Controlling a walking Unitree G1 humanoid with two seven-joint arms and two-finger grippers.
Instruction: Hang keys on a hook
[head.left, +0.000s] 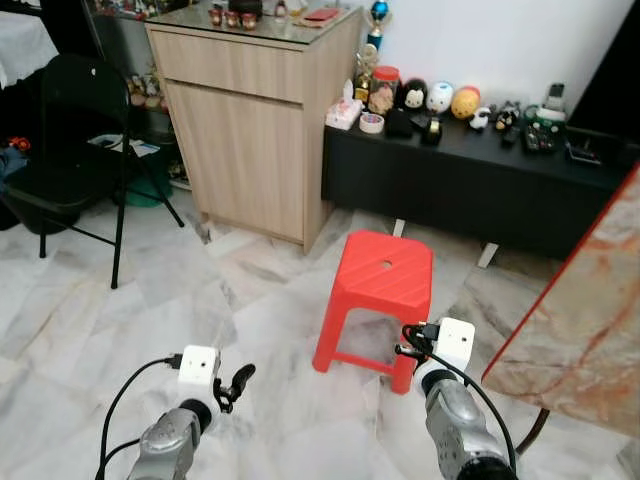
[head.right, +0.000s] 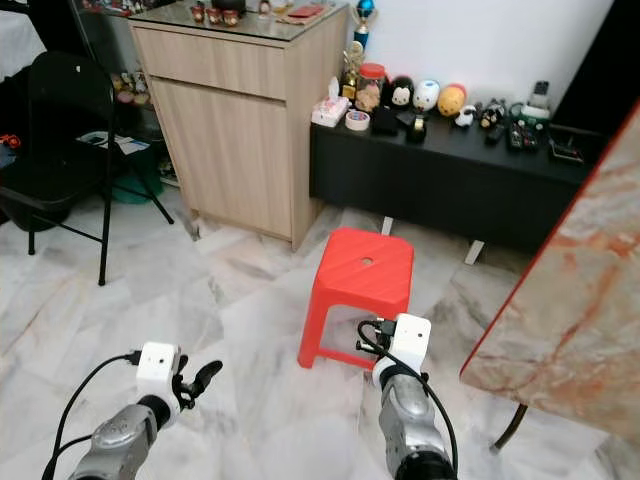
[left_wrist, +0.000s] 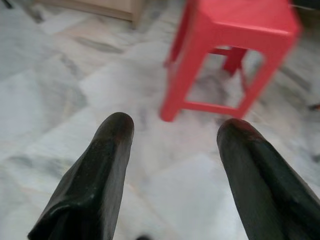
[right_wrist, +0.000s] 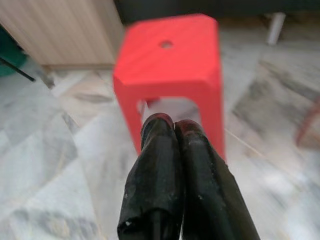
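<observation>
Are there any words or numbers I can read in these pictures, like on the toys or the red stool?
No readable text anywhere.
Red stool: plain, no writing.
Toys and jars on the black bench: any labels are too small to read.
Items on top of the wooden cabinet: too small and blurred to read.

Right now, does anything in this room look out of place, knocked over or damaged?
Nothing stands out. The red stool stands upright on the marble floor, the cabinet is closed, and the trinkets sit in a row on the black bench. The left pincer is open, the right pincer shut and empty.
</observation>
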